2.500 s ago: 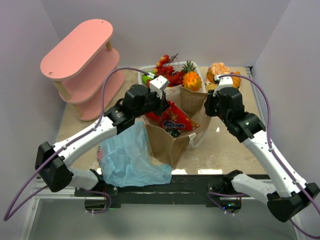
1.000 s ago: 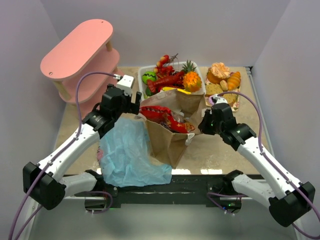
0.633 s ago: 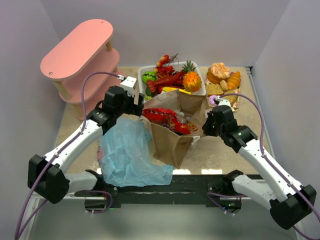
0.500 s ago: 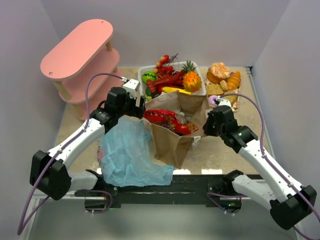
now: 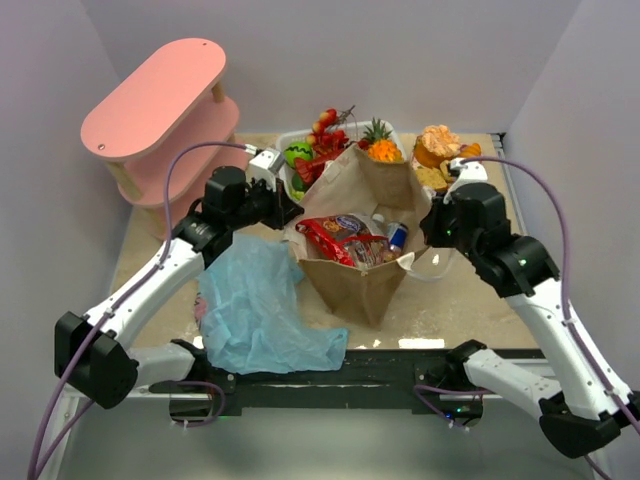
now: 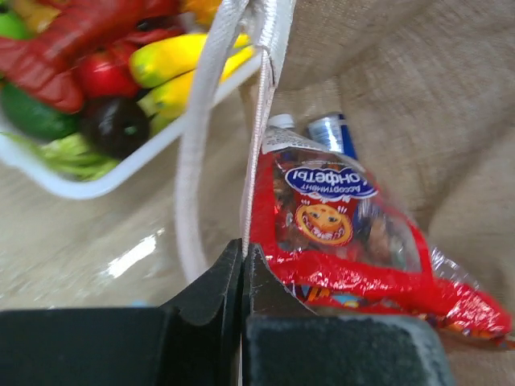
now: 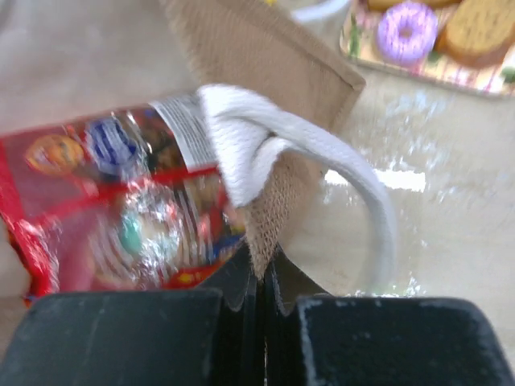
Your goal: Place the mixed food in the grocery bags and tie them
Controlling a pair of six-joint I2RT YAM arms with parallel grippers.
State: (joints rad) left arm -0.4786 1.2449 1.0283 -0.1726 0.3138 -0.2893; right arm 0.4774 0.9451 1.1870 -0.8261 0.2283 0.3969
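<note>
The brown paper bag (image 5: 352, 283) stands mid-table with its mouth held wide. Inside lie red snack packets (image 5: 338, 238), a blue can (image 5: 397, 236) and a bottle cap. My left gripper (image 5: 288, 213) is shut on the bag's left rim beside the white handle (image 6: 193, 161); the jaws meet on a thin edge (image 6: 243, 249). My right gripper (image 5: 428, 238) is shut on the right rim corner (image 7: 263, 261), under the other white handle (image 7: 322, 161). The light-blue plastic bag (image 5: 255, 305) lies flat at front left. Lobster (image 5: 322, 150), pineapple (image 5: 380, 145) and bananas (image 6: 173, 68) are in view.
A white basket (image 5: 284, 141) holding those foods stands right behind the brown bag. A tray of pastries and a purple donut (image 7: 406, 32) sits at back right. A pink three-tier shelf (image 5: 160, 110) fills the back left corner.
My left gripper has shut on the bag's left rim. Both arms have drawn apart, the right one moving back and right, and the bag's mouth now gapes wider.
</note>
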